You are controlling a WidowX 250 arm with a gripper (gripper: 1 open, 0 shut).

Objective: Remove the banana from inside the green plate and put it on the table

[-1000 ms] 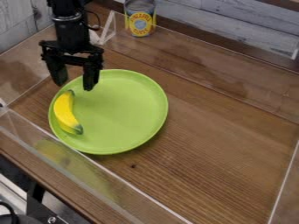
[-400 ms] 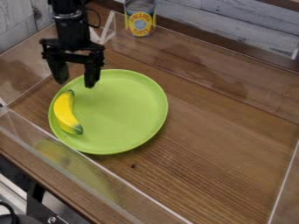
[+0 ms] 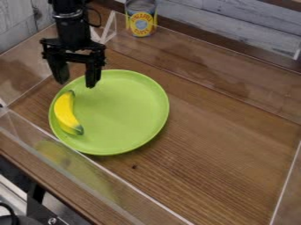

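Nothing has moved: the gripper (image 3: 73,77) still hovers, fingers spread, above the banana (image 3: 66,112). The arm's top is cut off.

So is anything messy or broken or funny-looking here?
Nothing stands out. The banana lies whole near the left rim of the green plate, which sits flat on the table. The open gripper hangs just above the banana's far end. A yellow can stands upright at the back. Nothing is spilled.
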